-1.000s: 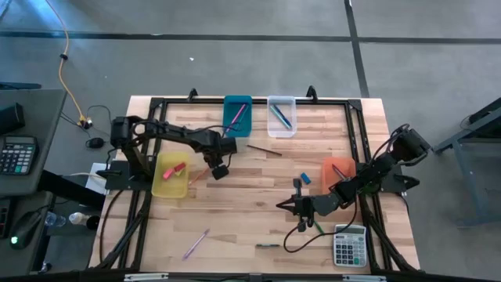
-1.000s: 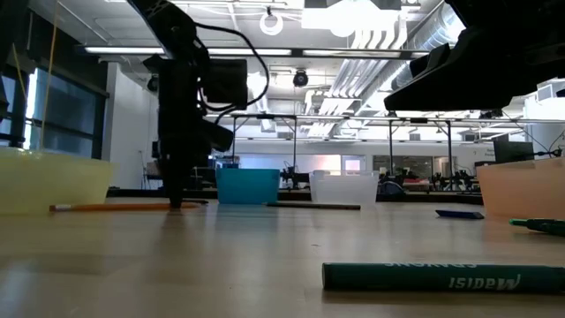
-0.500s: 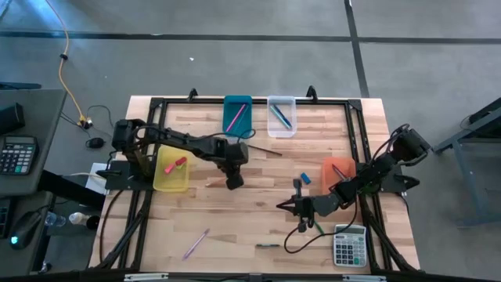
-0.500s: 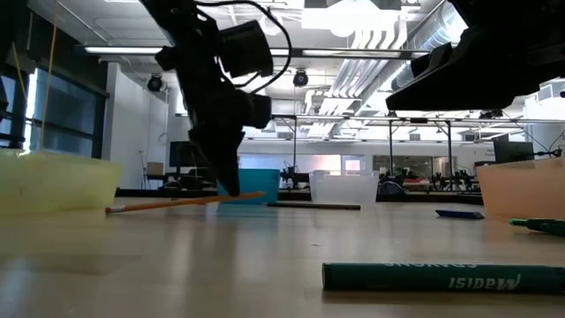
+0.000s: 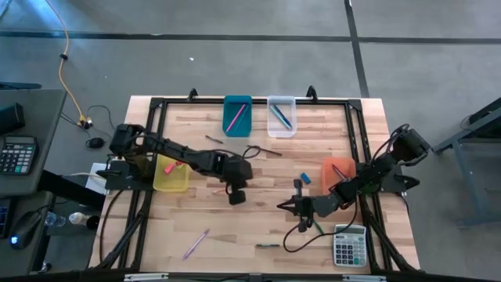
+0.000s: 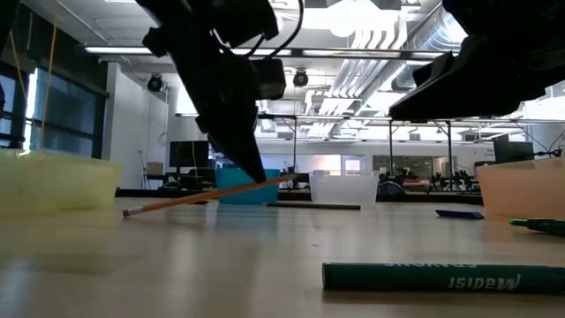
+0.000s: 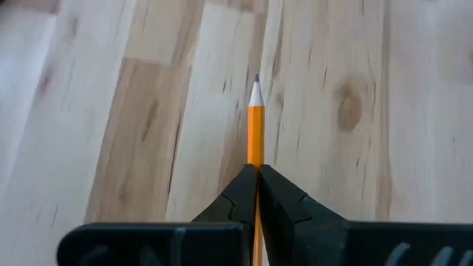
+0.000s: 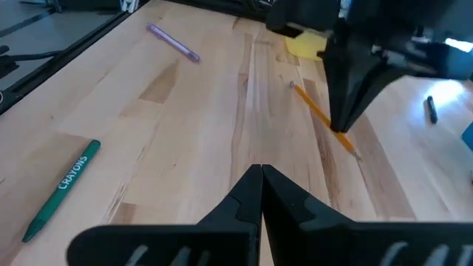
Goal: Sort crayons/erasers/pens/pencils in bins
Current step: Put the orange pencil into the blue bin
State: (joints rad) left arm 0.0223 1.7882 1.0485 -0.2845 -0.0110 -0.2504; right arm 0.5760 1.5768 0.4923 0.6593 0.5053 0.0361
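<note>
We have the left gripper (image 5: 236, 194) near the middle of the high view, its jaws closed on an orange pencil (image 7: 256, 133). In the left wrist view the pencil runs straight out between the jaws, sharpened tip forward over bare wood. In the low view it slopes, its far end low near the tabletop (image 5: 235, 235) and the gripped end raised, so we judge it half lifted, not yet carried clear.

The move ahead turns on where the bins lie from here. The teal bin (image 5: 237, 114) and the clear bin (image 5: 281, 116) sit toward the top centre of the high view, the yellow bin (image 5: 171, 174) to the left of the jaws, the orange bin (image 5: 338, 174) well to the right. Which one takes pencils we cannot tell. The left arm is nearer the teal, clear and yellow ones.

The right gripper (image 5: 296, 210) waits lower right of centre, jaws shut on nothing, beside a green crayon (image 8: 62, 188). A blue eraser (image 5: 306, 178) lies just left of the orange bin.
</note>
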